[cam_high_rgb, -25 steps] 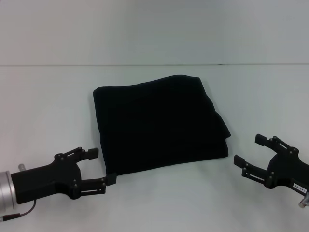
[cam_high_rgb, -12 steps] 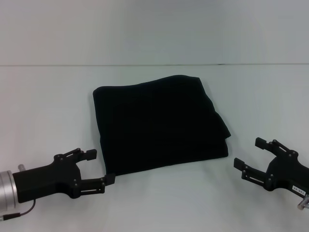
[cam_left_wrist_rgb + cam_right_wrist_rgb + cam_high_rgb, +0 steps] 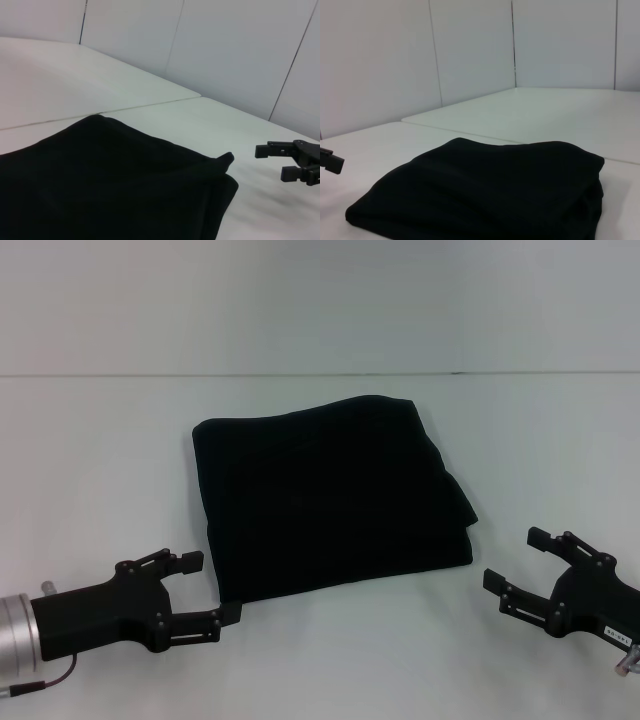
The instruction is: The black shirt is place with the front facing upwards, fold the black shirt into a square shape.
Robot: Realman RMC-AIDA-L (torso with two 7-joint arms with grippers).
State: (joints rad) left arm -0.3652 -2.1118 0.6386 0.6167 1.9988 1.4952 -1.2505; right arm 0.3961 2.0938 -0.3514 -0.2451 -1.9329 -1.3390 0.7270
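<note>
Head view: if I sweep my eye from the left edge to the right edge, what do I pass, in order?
Left gripper, open, on the white table → the black shirt, folded into a rough square → right gripper, open, clear of the cloth.

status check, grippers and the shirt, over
Left gripper open, empty, at near left corner of black shirt. Right gripper open, empty, off its right edge. Shirt folded, roughly square, flat on table. Nothing obstructing.
</note>
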